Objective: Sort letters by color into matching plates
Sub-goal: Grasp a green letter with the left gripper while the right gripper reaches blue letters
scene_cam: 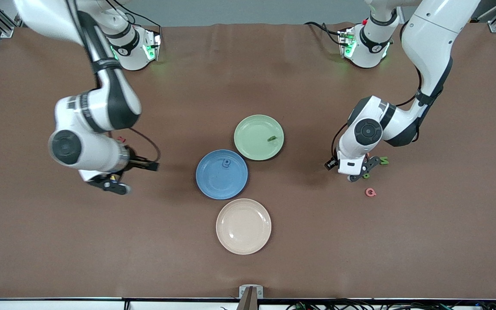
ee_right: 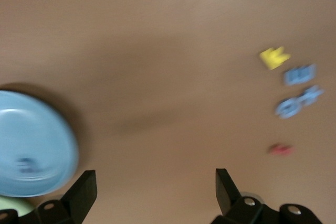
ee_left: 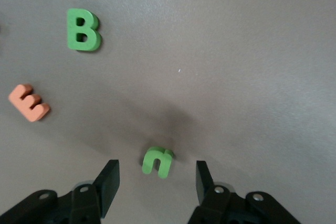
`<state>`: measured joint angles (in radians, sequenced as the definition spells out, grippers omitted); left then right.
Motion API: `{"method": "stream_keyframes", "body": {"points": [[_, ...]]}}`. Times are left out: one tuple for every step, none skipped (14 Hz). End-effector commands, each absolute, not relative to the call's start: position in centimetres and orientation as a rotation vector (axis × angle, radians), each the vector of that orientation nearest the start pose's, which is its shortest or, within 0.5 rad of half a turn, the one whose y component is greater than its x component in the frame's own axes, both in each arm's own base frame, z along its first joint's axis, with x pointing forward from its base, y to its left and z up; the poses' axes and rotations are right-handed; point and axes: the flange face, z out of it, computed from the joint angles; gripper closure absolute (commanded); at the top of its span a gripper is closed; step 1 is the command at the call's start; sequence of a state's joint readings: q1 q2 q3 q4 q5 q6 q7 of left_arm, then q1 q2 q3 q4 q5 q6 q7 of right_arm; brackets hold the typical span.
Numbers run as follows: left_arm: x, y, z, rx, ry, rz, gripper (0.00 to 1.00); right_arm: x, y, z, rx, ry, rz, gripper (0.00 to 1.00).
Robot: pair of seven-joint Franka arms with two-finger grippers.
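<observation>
Left wrist view: left claw (ee_left: 155,182) open astride a small green letter (ee_left: 157,161); green "B" (ee_left: 83,30), orange "E" (ee_left: 29,103) nearby. Right claw (ee_right: 155,192) open over the worktop (ee_right: 157,51).

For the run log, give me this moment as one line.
left gripper: fingers open around green letter | right gripper: open, empty

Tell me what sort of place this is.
Most likely a robotics lab bench set up for a sorting test. Two robot arms are bolted along one edge of a brown-covered table, metal framing stands at its corners, and only a blue plate, a green plate, a pale plate and small foam letters lie on it.
</observation>
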<state>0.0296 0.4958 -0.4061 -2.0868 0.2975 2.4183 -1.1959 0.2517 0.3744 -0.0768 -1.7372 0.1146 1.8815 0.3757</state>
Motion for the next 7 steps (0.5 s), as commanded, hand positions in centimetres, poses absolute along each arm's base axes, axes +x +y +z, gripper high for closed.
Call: {"method": "stream_keyframes", "body": {"points": [[52.5, -20.9, 18.2, -2.951, -0.859, 0.095, 0.34, 60.2, 5.8, 34.0, -3.078, 0.213, 0.389, 0.0], [52.2, -20.9, 17.9, -2.954, -0.849, 0.096, 0.35, 60.0, 3.3, 33.7, -3.069, 0.162, 0.393, 0.0], [52.2, -20.8, 17.8, -2.958, -0.852, 0.094, 0.36, 59.9, 1.0, 33.4, -3.067, 0.132, 0.389, 0.0], [52.4, -20.4, 17.4, -2.954, -0.864, 0.104, 0.37, 59.8, -1.1, 32.9, -3.079, 0.088, 0.369, 0.0], [52.4, -20.4, 17.3, -2.96, -0.866, 0.101, 0.4, 59.5, -3.0, 31.8, -3.091, 0.051, 0.335, 0.0], [52.2, -20.5, 16.9, -2.961, -0.866, 0.11, 0.45, 59.1, -4.0, 30.7, -3.093, 0.037, 0.299, 0.0], [52.2, -20.5, 16.7, -2.961, -0.866, 0.114, 0.52, 58.6, -4.3, 29.5, -3.099, 0.04, 0.268, 0.0]]}}
